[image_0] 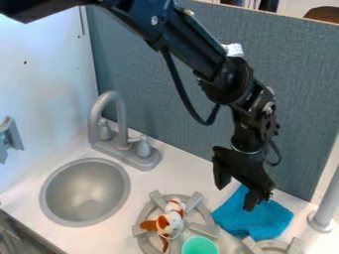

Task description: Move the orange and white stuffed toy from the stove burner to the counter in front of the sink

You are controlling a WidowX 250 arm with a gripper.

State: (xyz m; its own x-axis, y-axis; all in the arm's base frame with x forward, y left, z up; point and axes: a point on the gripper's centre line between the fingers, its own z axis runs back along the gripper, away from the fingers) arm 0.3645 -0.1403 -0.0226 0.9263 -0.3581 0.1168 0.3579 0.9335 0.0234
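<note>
The black gripper (236, 197) hangs over the right part of the work surface, pointing down and tilted. Its jaws stand wide open, with a clear gap between the two fingertips and nothing held. The right finger overlaps the blue cloth (257, 221) in the view; whether it touches the fabric cannot be told. The cloth lies spread and slightly rumpled on the white counter (192, 171), to the right of the stuffed toy and at the far side of the right burner (295, 244).

The stuffed toy (171, 221), white with orange-brown patches, lies on the left burner (157, 199), a grey ring with raised prongs. A green cup (198, 246), its open top facing up, is on the near side, close to the toy and to its right.

The round grey sink (84, 192) is set into the counter on the left. The grey faucet (121, 119), with a curved spout and two handles, stands at the sink's far side. A grey post (325, 203) rises from a round base at the right edge. A blue-grey panel (159, 89) stands along the far side, meeting a white wall (43, 94) on the left. A grey fitting (9, 139) is mounted on that wall.
</note>
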